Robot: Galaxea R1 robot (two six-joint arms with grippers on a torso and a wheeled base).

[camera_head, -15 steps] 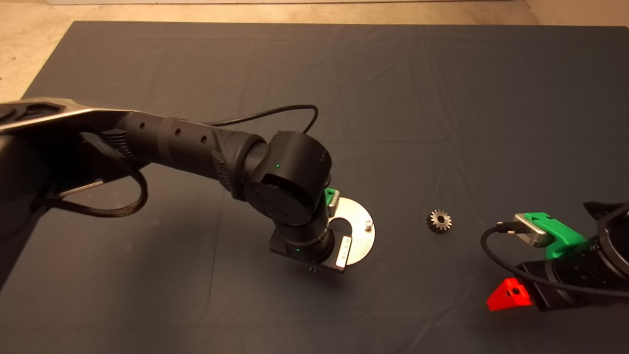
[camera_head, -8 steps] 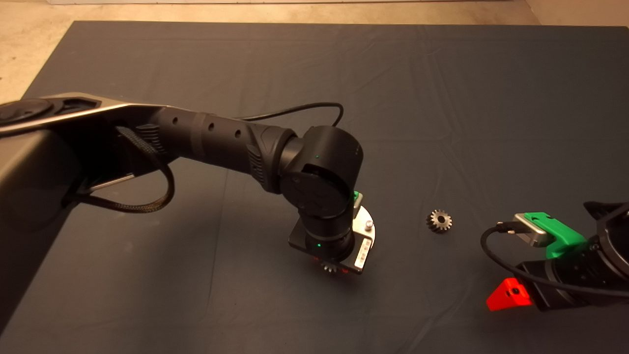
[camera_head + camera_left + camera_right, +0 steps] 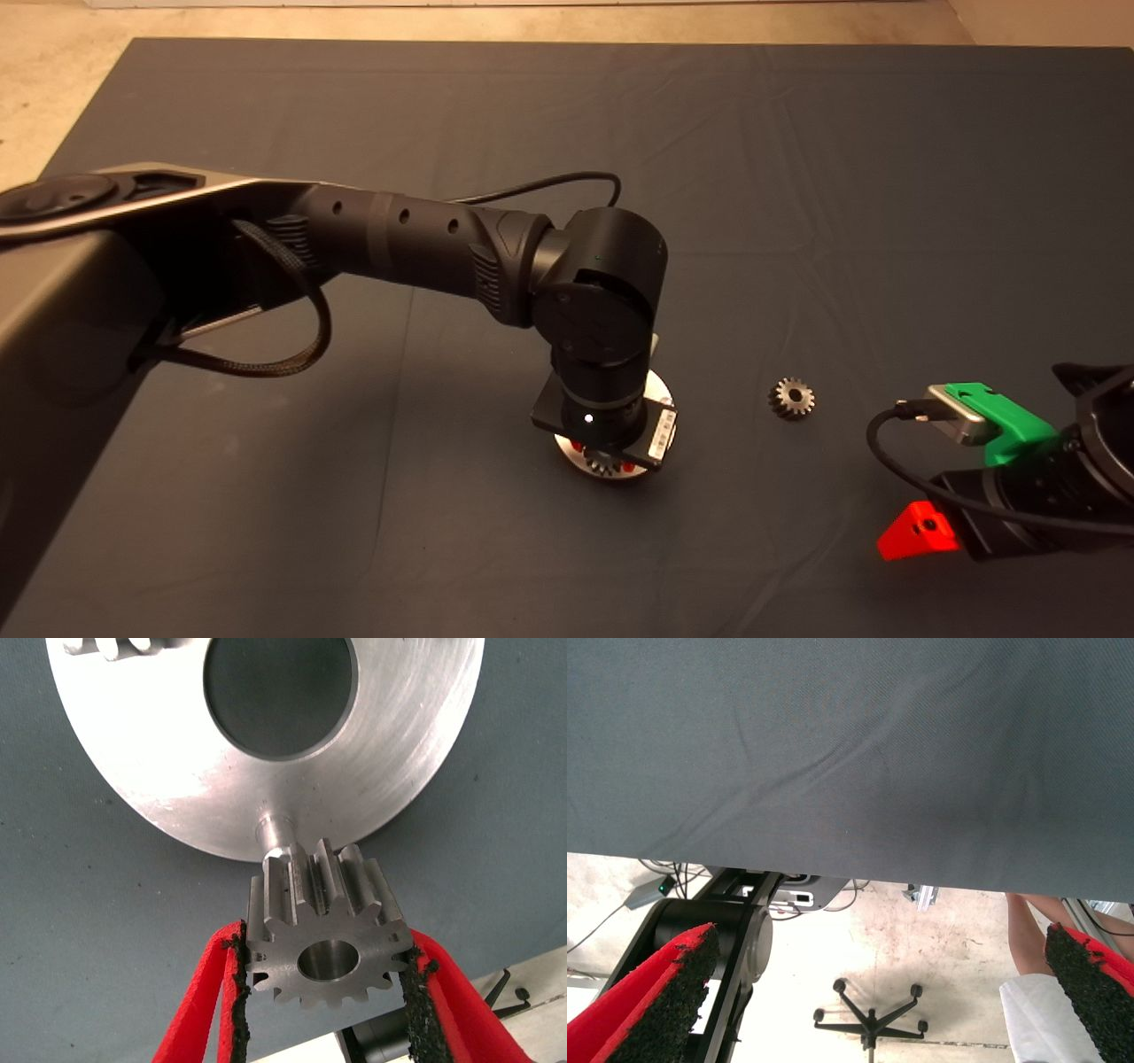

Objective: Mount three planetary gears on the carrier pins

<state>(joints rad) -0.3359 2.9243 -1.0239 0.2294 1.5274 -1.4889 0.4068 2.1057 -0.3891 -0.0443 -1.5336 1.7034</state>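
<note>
The left gripper (image 3: 323, 992) held a bright silver gear (image 3: 324, 926) pinched between its two black pads (image 3: 237, 988), jaws closed only to the gear's width, teeth bearing on both pads. In the left wrist view the gear hung just short of a carrier pin (image 3: 276, 831) that stood at the edge of the shiny round plate (image 3: 159, 771), the pin's tip hidden behind the gear's far face. The bore (image 3: 328, 959) appeared to sit off the pin's line, so a descent from there risked landing the gear's face on the pin top, where it could tilt in the pads or nudge the plate across the mat (image 3: 797, 177). A grip on tooth tips alone also looked prone to slipping if the gear jammed. Beyond the plate's large central hole (image 3: 279, 691), at about 11 o'clock, toothed metal (image 3: 106, 647) showed at the rim, probably a gear already seated, though too little was visible to be sure.

From the head camera, the left arm (image 3: 399, 239) covered most of the plate near the mat's centre. A darker gear (image 3: 791, 398) lay loose on the mat at the plate's 3 o'clock, well apart. The right gripper (image 3: 859, 992) waited at the mat's 4 o'clock edge, fingers spread wide and empty, its camera showing floor and a person's leg (image 3: 1032, 935).
</note>
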